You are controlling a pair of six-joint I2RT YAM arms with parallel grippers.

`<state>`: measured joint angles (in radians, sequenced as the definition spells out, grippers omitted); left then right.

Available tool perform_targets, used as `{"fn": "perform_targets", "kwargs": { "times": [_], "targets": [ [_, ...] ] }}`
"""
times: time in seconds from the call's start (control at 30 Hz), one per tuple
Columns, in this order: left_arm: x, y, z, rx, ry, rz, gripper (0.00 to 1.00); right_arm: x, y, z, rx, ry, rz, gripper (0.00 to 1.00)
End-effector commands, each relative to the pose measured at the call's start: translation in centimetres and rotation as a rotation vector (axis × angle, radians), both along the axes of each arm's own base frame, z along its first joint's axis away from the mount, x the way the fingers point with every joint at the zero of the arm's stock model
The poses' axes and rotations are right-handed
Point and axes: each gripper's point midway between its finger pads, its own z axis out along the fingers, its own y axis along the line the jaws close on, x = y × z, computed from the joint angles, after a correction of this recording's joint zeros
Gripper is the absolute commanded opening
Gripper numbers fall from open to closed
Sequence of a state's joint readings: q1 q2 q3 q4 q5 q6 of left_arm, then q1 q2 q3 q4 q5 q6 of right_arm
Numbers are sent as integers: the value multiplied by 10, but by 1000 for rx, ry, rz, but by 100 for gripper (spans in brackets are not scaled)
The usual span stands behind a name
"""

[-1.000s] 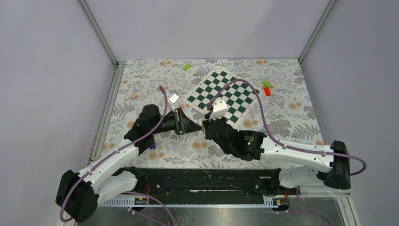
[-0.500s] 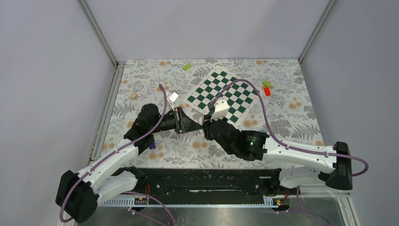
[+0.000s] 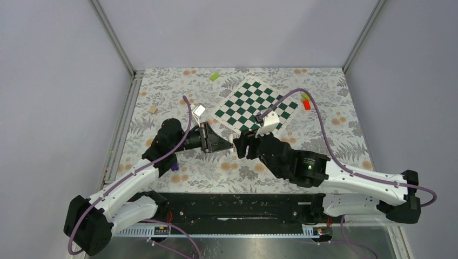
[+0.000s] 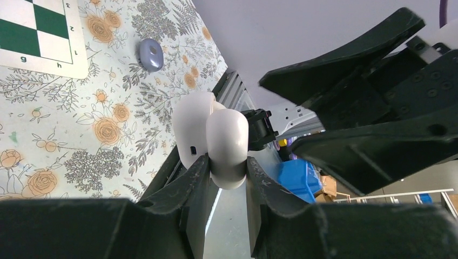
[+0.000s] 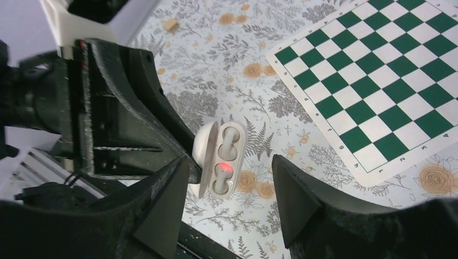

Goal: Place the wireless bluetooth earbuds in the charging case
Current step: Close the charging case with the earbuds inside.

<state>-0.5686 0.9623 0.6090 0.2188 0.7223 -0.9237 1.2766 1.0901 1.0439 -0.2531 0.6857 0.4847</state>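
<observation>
Over tabletop (image 4: pixel 108 81), left gripper (image 4: pixel 227 171) pinches charging case (image 4: pixel 227 137).

Charging case (image 5: pixel 219 156): small, smooth, white, pebble-shaped, with a faint pink tint. Lid is open. In the right wrist view the lid swings off to the left and the base's inner face is toward the camera.

Case is pinched at 1 end between the fingers (image 4: pixel 195 181) of the left gripper (image 4: pixel 227 162) and held in the air above the floral counter (image 5: pixel 324 178). In the left wrist view its 2 rounded halves show from outside, splayed apart.

Earbuds (image 5: pixel 231 139): 2 glossy white buds, each seated in its own well of the base, 1 above the other. A small red light glows at the lower bud.
</observation>
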Motion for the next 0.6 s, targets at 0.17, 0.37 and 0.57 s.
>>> {"fn": "perform_targets", "kwargs": {
  "times": [0.17, 0.37, 0.57],
  "targets": [
    [-5, -6, 29, -58, -107, -67, 0, 1, -35, 28, 154, -52, -92, 71],
    [-24, -6, 50, -126, -143, -177, 0, 22, -69, -33, 319, 177, -138, 70],
    [-36, -6, 74, -230, -162, -236, 0, 22, -41, -70, 456, 329, -21, 69]
  ]
}}
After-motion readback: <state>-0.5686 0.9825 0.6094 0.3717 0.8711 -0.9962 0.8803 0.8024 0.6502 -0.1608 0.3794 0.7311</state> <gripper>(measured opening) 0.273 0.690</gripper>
